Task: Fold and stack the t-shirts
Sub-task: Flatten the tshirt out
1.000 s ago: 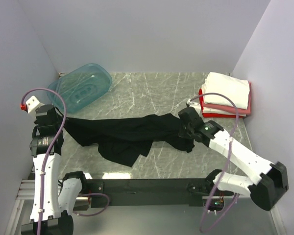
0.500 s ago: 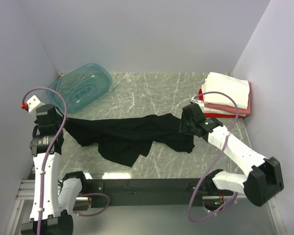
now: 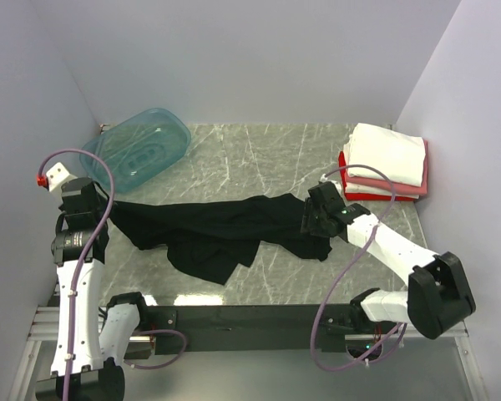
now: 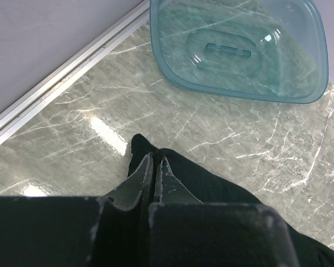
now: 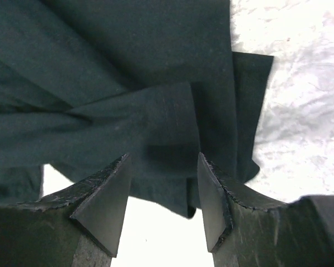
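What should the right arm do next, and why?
Probably lower the right gripper and close on the black shirt fold lying under its open jaws; the left gripper pinches the far end, so the shirt could then be pulled flat.

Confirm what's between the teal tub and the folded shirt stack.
Nothing: in the top view only bare marble table runs from the tub to the stack. The black t-shirt lies nearer the arms.

Found the spread t-shirt [image 3: 225, 230] lying across the middle of the table [image 3: 267, 159], its left end at the left gripper [image 4: 154, 167], its right end beneath the right gripper [image 5: 162, 161], noted the tub [image 3: 138, 149] behind at far left, the stack of folded t-shirts [image 3: 388, 159] at far right.
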Action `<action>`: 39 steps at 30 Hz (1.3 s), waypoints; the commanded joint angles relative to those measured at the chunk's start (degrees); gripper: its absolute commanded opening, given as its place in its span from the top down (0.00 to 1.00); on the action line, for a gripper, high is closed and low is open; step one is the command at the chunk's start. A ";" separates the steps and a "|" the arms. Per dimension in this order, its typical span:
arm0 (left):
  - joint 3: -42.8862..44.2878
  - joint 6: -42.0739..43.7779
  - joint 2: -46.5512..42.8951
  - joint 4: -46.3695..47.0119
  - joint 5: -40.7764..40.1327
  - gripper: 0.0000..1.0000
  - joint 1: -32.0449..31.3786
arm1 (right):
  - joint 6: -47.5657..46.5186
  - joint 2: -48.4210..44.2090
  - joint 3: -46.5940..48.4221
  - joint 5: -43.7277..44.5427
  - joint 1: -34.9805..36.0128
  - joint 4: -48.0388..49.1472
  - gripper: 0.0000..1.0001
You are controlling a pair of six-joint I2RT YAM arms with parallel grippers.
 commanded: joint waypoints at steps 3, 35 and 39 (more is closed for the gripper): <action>-0.11 1.36 -0.81 1.42 -0.66 0.99 0.33 | 0.55 2.93 -0.61 0.97 -0.42 3.29 0.43; 0.77 1.27 0.15 1.77 0.30 1.00 0.33 | -0.68 -5.49 3.41 5.46 -0.86 -4.79 1.00; 3.66 -0.05 0.86 1.59 1.79 0.99 0.24 | -2.43 -9.53 9.03 9.14 -1.73 -9.35 1.00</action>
